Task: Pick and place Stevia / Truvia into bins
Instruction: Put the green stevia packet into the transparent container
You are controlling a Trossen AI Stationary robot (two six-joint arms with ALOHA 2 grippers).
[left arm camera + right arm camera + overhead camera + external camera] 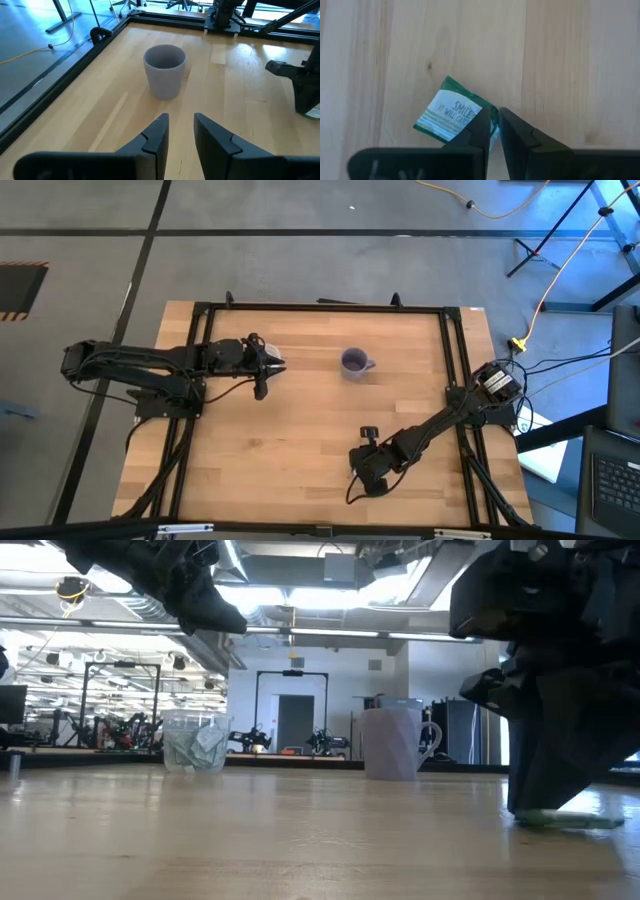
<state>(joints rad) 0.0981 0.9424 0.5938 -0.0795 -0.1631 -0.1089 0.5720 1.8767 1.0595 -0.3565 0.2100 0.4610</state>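
Observation:
A green and white Stevia packet [454,114] lies flat on the wooden table near its front edge, also showing in the low view [570,822]. My right gripper [494,125] stands over it, pointing steeply down, closing on one end of it. At the far left a clear plastic cup [195,741] holds several packets. A purple-grey mug [354,362] stands upright mid-table, its handle toward the right. My left gripper [181,131] hovers open above the clear cup, facing the mug [165,70], with nothing between its fingers. My right gripper is closing on the packet's green end [493,115], at a corner, with its two fingertips [481,124]. The fingers come from above, slanting steeply down. The packet still lies flat on the table, its printed face up.
A black frame [455,360] runs around the tabletop. Bare wood lies between the mug and my right gripper and across the near left of the table [250,470]. Cables and stands lie on the floor beyond the table.

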